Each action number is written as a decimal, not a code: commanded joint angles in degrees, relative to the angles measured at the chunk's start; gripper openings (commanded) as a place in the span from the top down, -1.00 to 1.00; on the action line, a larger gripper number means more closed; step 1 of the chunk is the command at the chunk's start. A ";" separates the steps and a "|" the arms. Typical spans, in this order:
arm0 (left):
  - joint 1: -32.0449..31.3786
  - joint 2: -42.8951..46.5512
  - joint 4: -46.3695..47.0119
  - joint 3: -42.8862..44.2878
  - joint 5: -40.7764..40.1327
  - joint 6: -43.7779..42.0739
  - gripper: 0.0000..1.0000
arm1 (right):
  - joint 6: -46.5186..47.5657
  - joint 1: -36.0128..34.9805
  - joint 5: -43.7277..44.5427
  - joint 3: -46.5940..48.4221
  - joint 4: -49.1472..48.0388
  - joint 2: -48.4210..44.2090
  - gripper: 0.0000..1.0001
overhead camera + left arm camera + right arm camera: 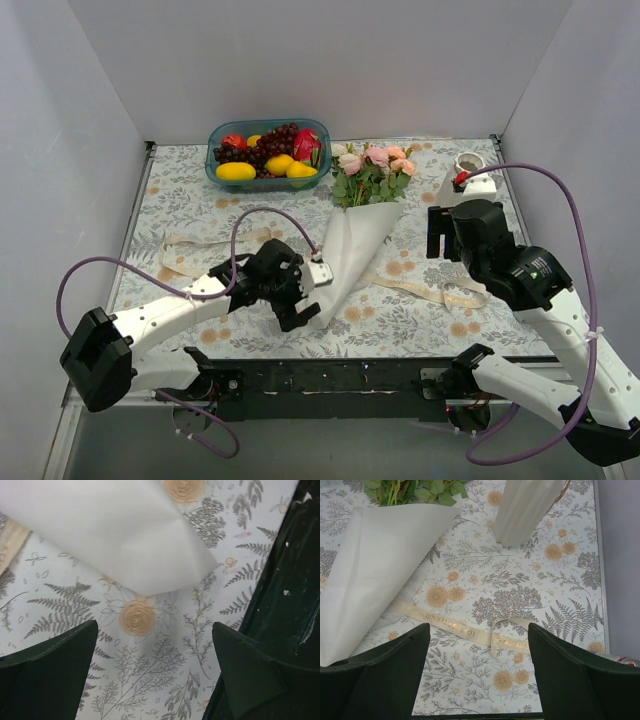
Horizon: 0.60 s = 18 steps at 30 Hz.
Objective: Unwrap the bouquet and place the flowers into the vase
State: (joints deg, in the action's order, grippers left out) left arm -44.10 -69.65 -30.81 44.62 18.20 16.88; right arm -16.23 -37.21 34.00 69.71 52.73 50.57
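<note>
Though noting ribbon (455, 626) already off bouquet (365, 200), find flowers (375, 165) wrapped in paper (348, 250), vase (468, 162) unfilled, both jaws released and empty.

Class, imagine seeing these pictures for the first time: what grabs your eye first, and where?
The bouquet lies mid-table, pink and peach roses spilling from a white paper cone. Behind it, to the left, sits a blue bowl of fruit; a cream ribbon lies loose on the floral tablecloth.
</note>
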 commanded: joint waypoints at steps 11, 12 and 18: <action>-9.08 1.10 21.21 -7.71 -24.08 0.43 -0.94 | 0.23 -0.14 -0.86 -0.28 -4.48 -2.49 -0.69; -9.25 0.48 21.92 -7.62 -24.78 0.69 -0.94 | 0.23 -0.23 -0.78 -0.28 -4.30 -2.92 -0.68; -10.39 -2.42 22.73 -6.48 -22.08 1.05 -0.93 | 0.15 -0.14 -0.60 -0.63 -4.30 -3.81 -0.67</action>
State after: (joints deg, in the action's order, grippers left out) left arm -53.54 -70.91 -10.72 36.97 -4.12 17.61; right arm -16.27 -37.21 33.01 69.43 50.78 47.64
